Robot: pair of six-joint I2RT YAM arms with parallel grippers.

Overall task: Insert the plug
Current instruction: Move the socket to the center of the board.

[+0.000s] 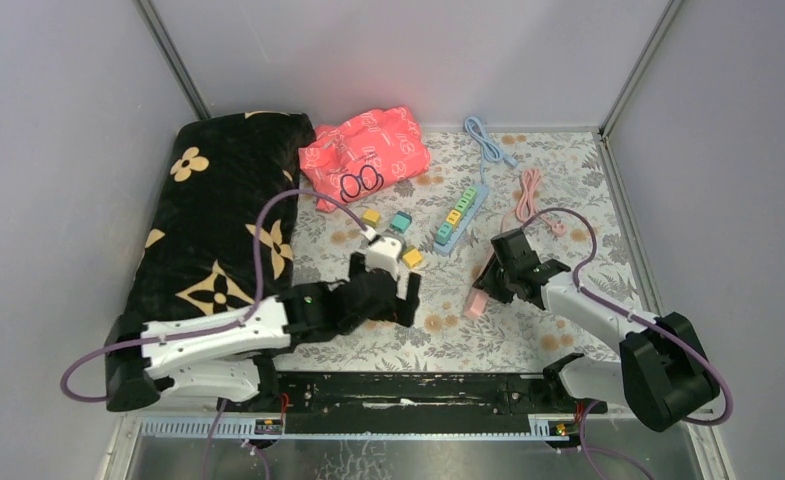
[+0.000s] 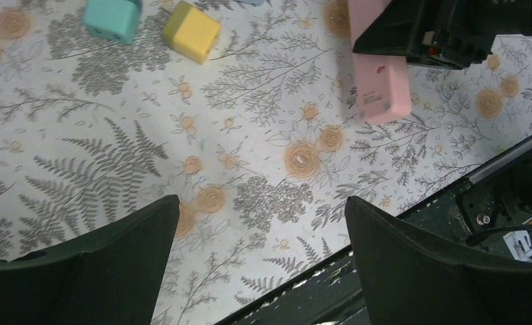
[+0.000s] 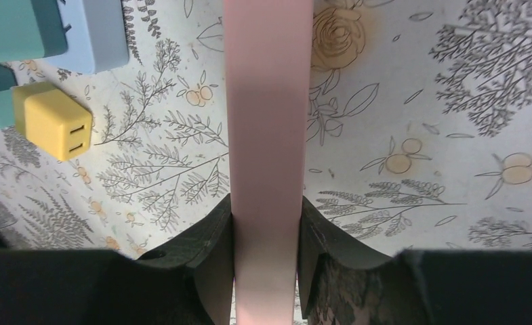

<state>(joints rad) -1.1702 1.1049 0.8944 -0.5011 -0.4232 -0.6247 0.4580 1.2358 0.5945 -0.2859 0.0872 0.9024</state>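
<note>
Power strip [image 1: 458, 220] lay diagonally at upper centre of the top view on the floral mat [image 1: 513, 335]. Small green, yellow and teal blocks [image 1: 453, 215] sat in its sockets in a row. Pink bag [image 1: 365, 152] sat further up and left; contents not visible. Pink power strip was at centre frame, below the other strip's near end and apart from it, gripped by the right gripper [image 1: 490, 280]. In the right wrist view the fingers [image 3: 212, 257] were narrow, pressed on both sides of the pink strip's body [image 3: 266, 101]. Couldn't tell whether the pink strip's tip touched the mat.

Left gripper [image 1: 386, 285] hung left of the pink strip with its fingers [image 2: 114, 264] spread wide, nothing between them, only bare mat.

Loose bits between the left gripper and the strip:
- yellow adapter [image 1: 413, 258]
- teal adapter [image 1: 400, 222]
- second yellow one [image 1: 371, 216]

Black cushion [image 1: 218, 220] with flower print filled the left side. Blue cable [image 1: 488, 140] ran from the strip's far end toward the top, with the pink cable [image 1: 530, 195] coiled to the strip's right.
</note>
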